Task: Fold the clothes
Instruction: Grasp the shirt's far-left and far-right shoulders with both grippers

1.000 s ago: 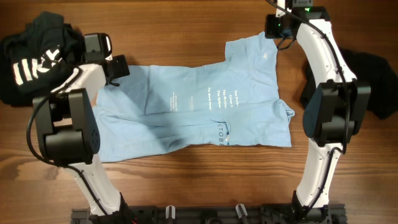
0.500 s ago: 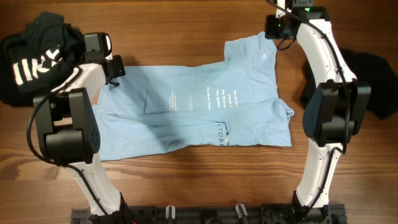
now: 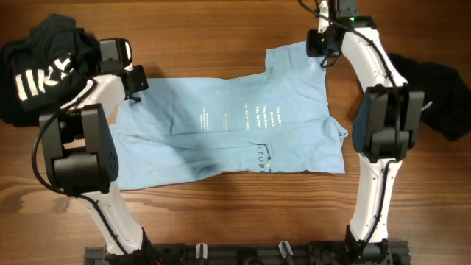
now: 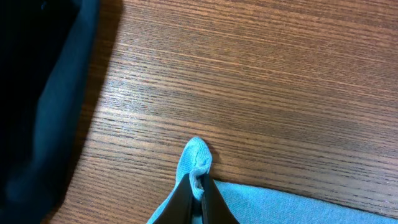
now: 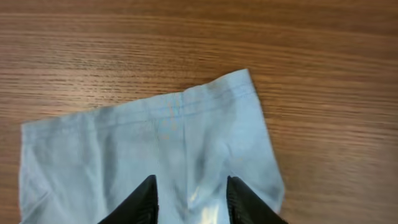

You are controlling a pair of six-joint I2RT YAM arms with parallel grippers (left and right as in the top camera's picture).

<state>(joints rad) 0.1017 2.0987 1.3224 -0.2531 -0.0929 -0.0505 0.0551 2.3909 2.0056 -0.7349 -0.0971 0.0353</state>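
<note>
**Fold barely begun**

Blue T-shirt lies at table ctr, near side folded over. Left gripper is closed tight, pinching the shirt's 10 o'clock corner. Right gripper is part-open, jaws straddling the sleeve at 1 o'clock w/ nothing clamped. Black garment at 10 o'clock sits unfolded.

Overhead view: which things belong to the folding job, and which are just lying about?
In the job: blue T-shirt; left gripper, pinching its corner; right gripper, open over its sleeve.
Lying about: black garment with white lettering, far left; dark garment, far right.
</note>
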